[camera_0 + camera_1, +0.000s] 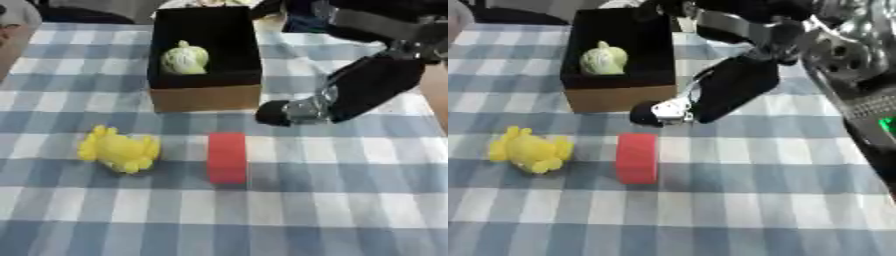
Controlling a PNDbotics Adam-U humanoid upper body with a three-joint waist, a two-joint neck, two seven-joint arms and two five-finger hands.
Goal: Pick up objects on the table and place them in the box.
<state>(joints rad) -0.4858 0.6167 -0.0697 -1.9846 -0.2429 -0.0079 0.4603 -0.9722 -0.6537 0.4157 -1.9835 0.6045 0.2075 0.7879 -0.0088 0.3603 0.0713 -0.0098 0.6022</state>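
A red block (pixel 227 157) lies on the checked cloth in the middle. To its left sits a yellow soft toy (pixel 118 149). Behind them stands a cardboard box (pixel 206 97) with a black inside, and a pale green rounded object (pixel 184 58) rests in it. My right hand (pixel 297 110) comes in from the upper right and hovers by the box's front right corner, just above and to the right of the red block. It touches nothing that I can see. My left hand does not show.
The blue and white checked tablecloth (pixel 332 200) covers the table, with open cloth in front and to the right. My right arm (pixel 737 85) slants across the area right of the box. Dark shapes stand beyond the far edge.
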